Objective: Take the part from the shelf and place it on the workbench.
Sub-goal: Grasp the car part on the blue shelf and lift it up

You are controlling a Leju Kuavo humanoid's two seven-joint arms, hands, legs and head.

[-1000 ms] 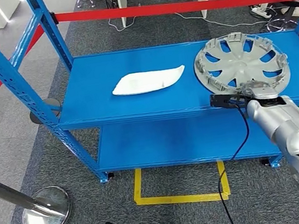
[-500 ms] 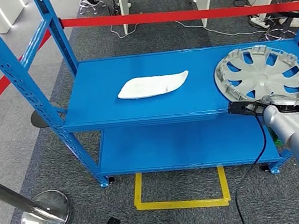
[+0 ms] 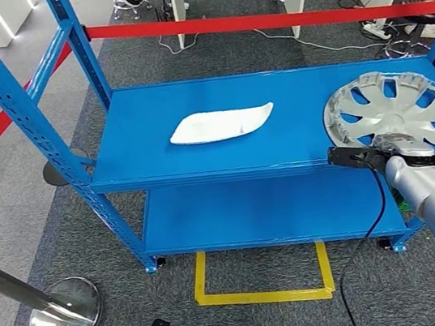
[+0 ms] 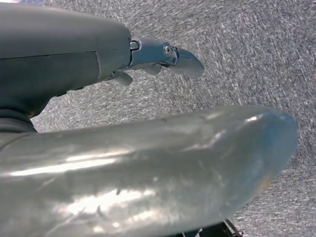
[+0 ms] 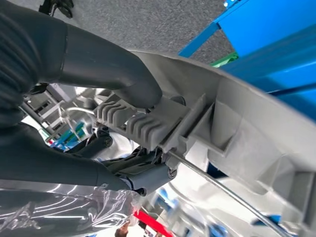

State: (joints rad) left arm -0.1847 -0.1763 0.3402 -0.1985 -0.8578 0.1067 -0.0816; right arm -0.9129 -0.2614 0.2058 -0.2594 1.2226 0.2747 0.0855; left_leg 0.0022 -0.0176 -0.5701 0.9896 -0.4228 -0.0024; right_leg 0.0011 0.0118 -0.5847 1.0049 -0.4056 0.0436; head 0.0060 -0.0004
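- Hubcap point(image 3: 399, 121): silver, spoked, at the right end of the blue shelf point(image 3: 206, 103), over its upper deck; near rim at the shelf's front edge, far rim tipped a little upward, so apparently being lifted rather than lying flat.
- Right hand point(image 5: 111, 128): closed on the hubcap's rim; in the right wrist view, dark thumb point(image 5: 108, 69) pressed over a ribbed clip on the inner face, fingers beneath.
- Left hand point(image 4: 164, 54): hangs over grey carpet; nothing seen in it, but whether spread or curled cannot be told from this angle.
- Progress, as a judgement: grasp made, removal from the shelf barely begun; carrying to the workbench and setting down both left to do.
- White curved part point(image 3: 221, 124): lies untouched mid-shelf, well apart from the hubcap.
- Hidden or unclear: right hand itself masked in the head view by the silver forearm and a black wrist unit; hubcap's right rim close to the picture's edge; contact between hubcap and deck not resolvable; no workbench identifiable with certainty.
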